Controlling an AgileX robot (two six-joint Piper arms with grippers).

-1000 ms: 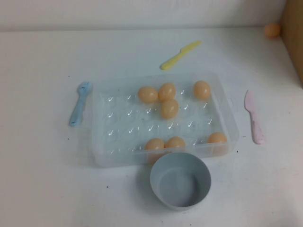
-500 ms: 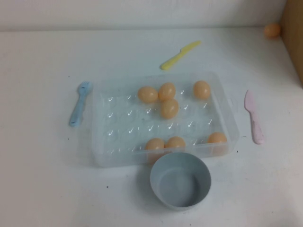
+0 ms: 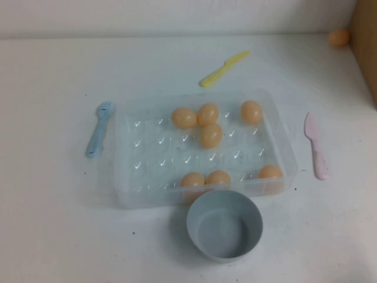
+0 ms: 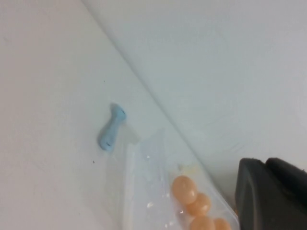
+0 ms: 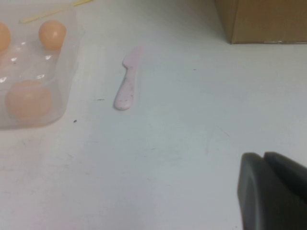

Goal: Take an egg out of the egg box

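The egg box [image 3: 125, 154] is a clear dimpled tray at the table's middle. It holds several tan-orange eggs: three clustered at the back around one egg [image 3: 207, 114], one at the back right [image 3: 251, 111], and three along the front wall [image 3: 218, 177]. Neither gripper shows in the high view. In the left wrist view my left gripper [image 4: 266, 162] is shut and empty, well away from the tray [image 4: 139, 191] and its eggs [image 4: 184, 189]. In the right wrist view my right gripper [image 5: 264, 155] is shut and empty over bare table, to the right of the tray [image 5: 67, 72].
A grey-blue bowl [image 3: 224, 224] touches the tray's front wall. A blue fork [image 3: 99, 128] lies to its left, a yellow knife [image 3: 224, 68] behind it and a pink knife [image 3: 316, 145] to its right. A loose egg [image 3: 339, 38] and a brown box [image 3: 366, 41] sit at the back right.
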